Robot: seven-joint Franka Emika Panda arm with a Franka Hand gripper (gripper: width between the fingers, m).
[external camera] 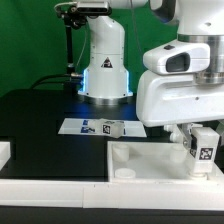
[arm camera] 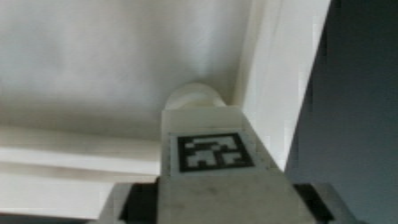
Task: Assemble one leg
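Black table (external camera: pixel 40 115) is seen before a green backdrop (external camera: pixel 30 40), with the marker board (external camera: pixel 78 127) and a white rimmed tray (external camera: pixel 150 165) laid on it. The leg (external camera: pixel 203 147) is pinched upright by the gripper (external camera: pixel 201 155) over the tray's part at the exterior view's right. Only in the wrist view is the tray's round corner socket shown under the leg's end; contact cannot be told.

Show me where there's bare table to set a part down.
Bare black table lies at the exterior view's left, bordered by the marker board and the tray. Crowded at the right: the gripper holds the leg over the tray; a small tagged part sits by the marker board.
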